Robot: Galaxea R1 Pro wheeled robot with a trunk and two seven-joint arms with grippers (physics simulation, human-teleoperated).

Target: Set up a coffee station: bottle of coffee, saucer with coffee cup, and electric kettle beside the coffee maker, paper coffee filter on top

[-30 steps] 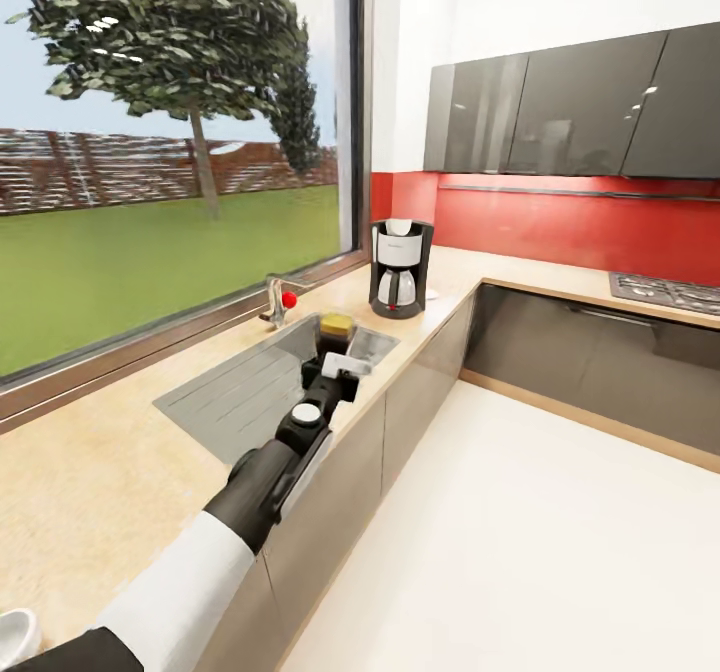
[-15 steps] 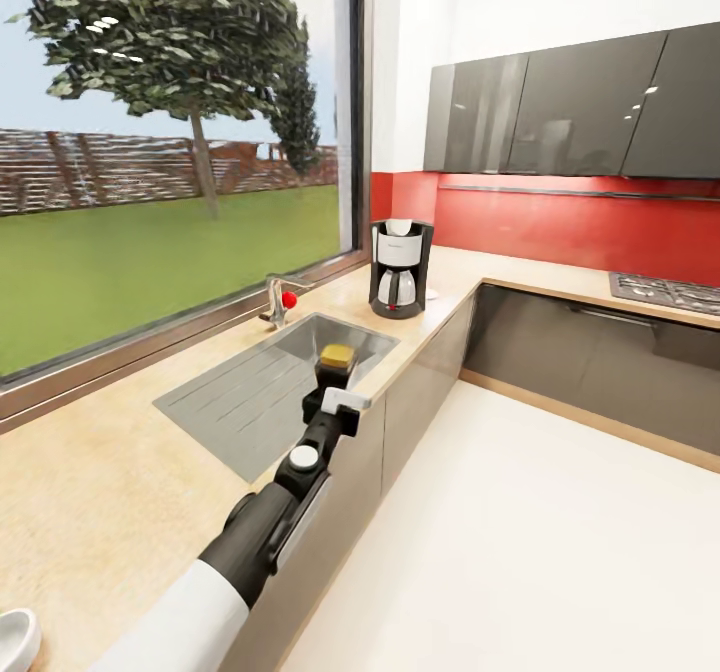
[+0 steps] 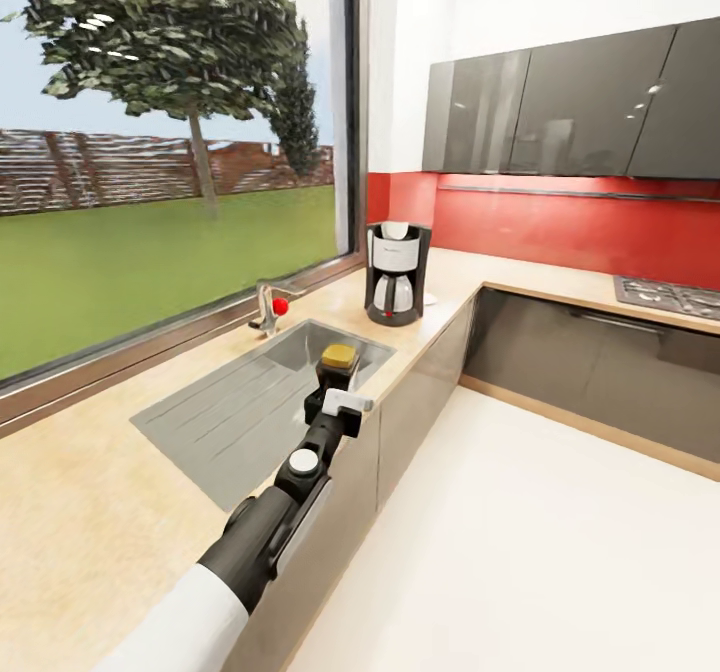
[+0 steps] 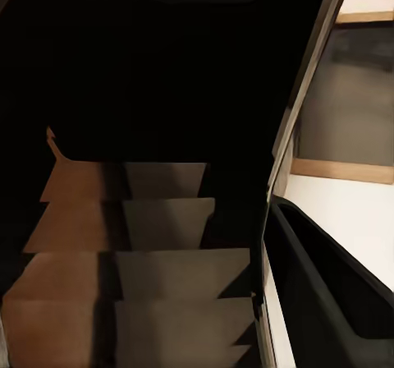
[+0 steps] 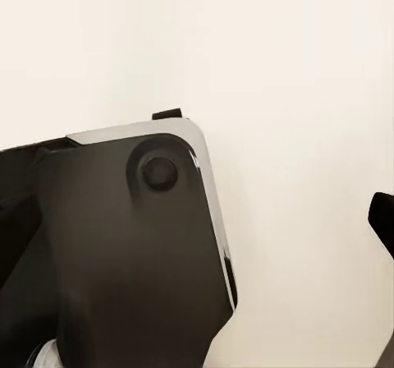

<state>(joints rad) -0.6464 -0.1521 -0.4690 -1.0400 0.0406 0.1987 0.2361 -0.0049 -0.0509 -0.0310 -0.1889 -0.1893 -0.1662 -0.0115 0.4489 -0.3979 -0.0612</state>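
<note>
A robot's left arm reaches forward over the kitchen countertop (image 3: 90,482), a light beige speckled worktop with a wood-coloured edge above glossy grey cabinets. The left gripper (image 3: 338,377) is closed around the bottle of coffee (image 3: 339,357), a small squat dark bottle whose yellow cap shows just above the fingers; it hangs over the near edge of the steel sink (image 3: 240,407), which has a ribbed draining board. Judging by its size, the bottle is probably light and rigid, with smooth sides that could slip, so a hold around the body below the cap, like this one, seems the safest. Further along the counter, well apart from the bottle, stands the coffee maker (image 3: 397,272), a tall black machine with a pale filter housing and a glass carafe; the carafe is likely fragile, so the bottle would best be set down beside it without knocking it. A chrome tap with a red knob (image 3: 270,309) sits behind the sink, below a large window looking out on grass and a tree. A red backsplash, dark glossy wall cupboards and a gas hob (image 3: 668,296) lie to the right. The right wrist view shows a dark rounded panel against a pale floor, so I cannot tell how the right gripper stands.
</note>
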